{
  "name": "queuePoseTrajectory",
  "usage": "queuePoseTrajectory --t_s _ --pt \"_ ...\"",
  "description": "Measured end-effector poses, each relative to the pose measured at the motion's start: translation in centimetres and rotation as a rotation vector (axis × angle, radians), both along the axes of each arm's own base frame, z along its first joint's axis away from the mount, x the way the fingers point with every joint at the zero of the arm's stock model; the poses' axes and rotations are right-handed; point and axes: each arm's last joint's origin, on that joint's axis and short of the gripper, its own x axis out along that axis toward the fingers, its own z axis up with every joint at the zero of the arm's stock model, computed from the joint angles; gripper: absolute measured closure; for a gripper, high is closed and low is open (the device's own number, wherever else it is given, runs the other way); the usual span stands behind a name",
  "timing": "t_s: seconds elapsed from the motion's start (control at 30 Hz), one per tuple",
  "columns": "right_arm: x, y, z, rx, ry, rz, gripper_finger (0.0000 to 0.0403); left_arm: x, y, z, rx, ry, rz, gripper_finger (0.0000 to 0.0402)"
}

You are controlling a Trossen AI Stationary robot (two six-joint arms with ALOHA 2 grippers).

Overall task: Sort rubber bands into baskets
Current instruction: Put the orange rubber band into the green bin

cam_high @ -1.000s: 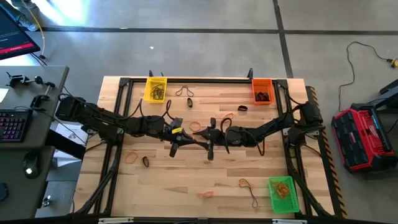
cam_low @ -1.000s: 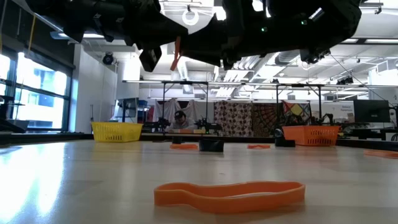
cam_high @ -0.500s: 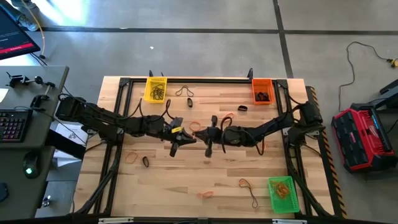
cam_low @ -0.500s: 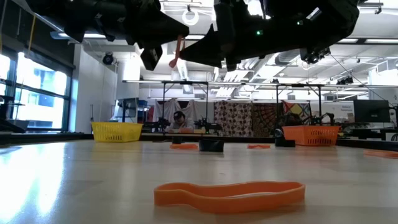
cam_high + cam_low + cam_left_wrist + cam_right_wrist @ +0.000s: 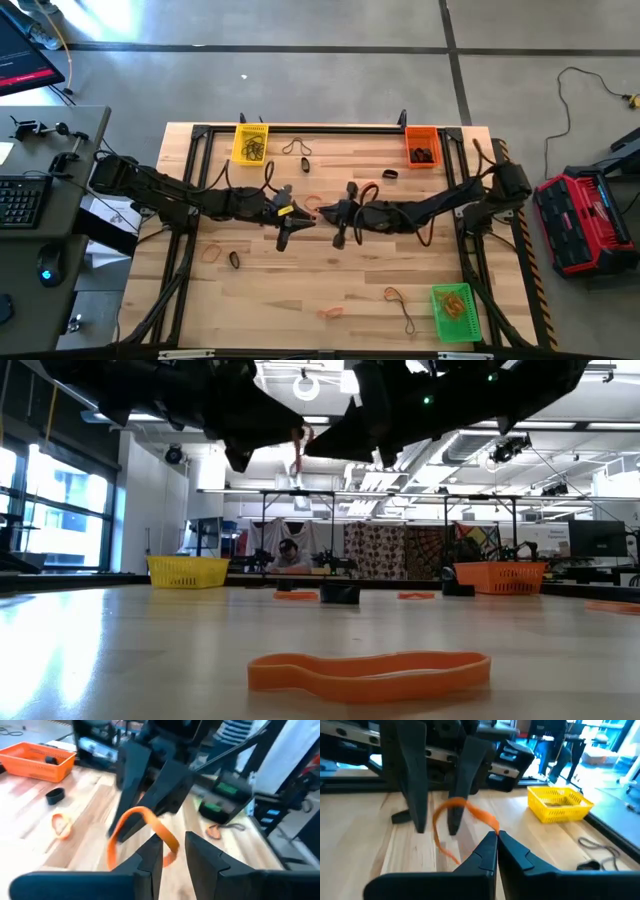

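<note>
My left gripper (image 5: 292,216) hangs mid-table, fingers parted around a thin floppy orange rubber band (image 5: 145,832), apparently letting go. My right gripper (image 5: 496,840), facing it, is pinched onto the same loop, held above the boards: a handover, I judge, because the green mesh basket with the orange bands sits at the near right corner, nearer my right arm.

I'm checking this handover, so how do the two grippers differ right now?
The right gripper is shut on the orange rubber band; the left gripper is open beside it. The left gripper reaches from the table's left side, the right gripper from its right. Both hang above its middle.
</note>
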Motion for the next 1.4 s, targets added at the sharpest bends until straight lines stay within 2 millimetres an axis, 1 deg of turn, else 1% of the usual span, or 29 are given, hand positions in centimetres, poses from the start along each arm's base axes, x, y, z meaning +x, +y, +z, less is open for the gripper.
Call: queuePoseTrajectory --t_s 0.17,0.33,0.5,0.63,0.73,0.83,1.03,1.17,1.3,1.4 --pt "-1.0 0.4 0.8 -0.002 0.068 0.015 0.0402 -0.1 0.0 -0.3 0.041 0.026 -0.010 0.0321" --pt "-2.8 1.2 2.1 0.015 0.151 0.039 0.0403 -0.1 -0.1 -0.5 0.106 0.046 -0.040 0.0321" --pt "-5.2 2.3 3.6 0.070 0.214 0.062 0.0403 -0.2 -0.1 -0.6 0.203 0.057 -0.069 0.0321" --pt "-7.3 3.2 4.6 0.124 0.273 0.081 0.0403 -0.2 -0.3 -0.6 0.201 0.042 -0.126 0.0322" --pt "-9.0 4.1 4.7 0.157 0.340 0.097 0.0403 -0.2 -0.4 -0.5 0.205 0.024 -0.193 0.0322" --pt "-10.4 5.1 5.0 0.220 0.443 0.082 0.0403 -0.2 -0.5 -0.3 0.221 0.006 -0.220 0.0322" --pt "-12.6 7.3 6.9 0.353 0.598 0.013 0.0403 -0.1 -0.5 -0.3 0.227 0.001 -0.220 0.0322" --pt "-14.2 8.5 7.9 0.497 0.693 -0.042 0.0403 -0.2 -0.6 -0.4 0.214 0.005 -0.260 0.0322" --pt "-15.8 9.4 7.8 0.653 0.792 -0.136 0.0403 -0.1 -0.7 -0.1 0.187 -0.026 -0.265 0.0322" --pt "-16.9 9.9 7.2 0.751 0.861 -0.221 0.0403 -0.1 -0.7 0.2 0.179 -0.049 -0.260 0.0322"
